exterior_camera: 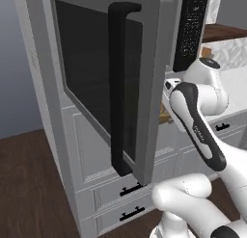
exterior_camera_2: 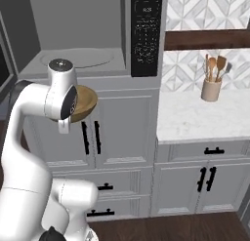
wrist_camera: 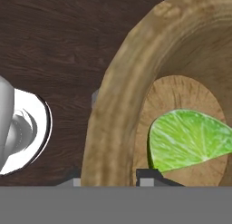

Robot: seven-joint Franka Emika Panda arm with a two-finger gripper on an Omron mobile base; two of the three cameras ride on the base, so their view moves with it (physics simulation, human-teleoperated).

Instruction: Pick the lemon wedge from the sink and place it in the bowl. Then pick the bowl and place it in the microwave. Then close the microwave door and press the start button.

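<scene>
My gripper (wrist_camera: 111, 180) is shut on the rim of the brown wooden bowl (wrist_camera: 118, 105); one fingertip sits inside the rim and one outside. The yellow-green lemon wedge (wrist_camera: 188, 139) lies on the bowl's floor. In the right base view the bowl (exterior_camera_2: 87, 102) hangs in front of the cabinets, just below the open microwave (exterior_camera_2: 78, 40), with the hand hidden behind my wrist. The microwave door (exterior_camera: 103, 83) stands swung wide open, its black bar handle (exterior_camera: 118, 87) facing out. A tan sliver of the bowl (exterior_camera: 166, 118) peeks past the door's edge. The sink is out of view.
The black button panel (exterior_camera_2: 146, 32) is at the microwave's right. Grey cabinet doors with black handles (exterior_camera_2: 91, 137) lie below it. A white counter (exterior_camera_2: 205, 120) with a utensil holder (exterior_camera_2: 211, 89) stands to the right. Dark wood floor (wrist_camera: 54, 46) lies under the bowl.
</scene>
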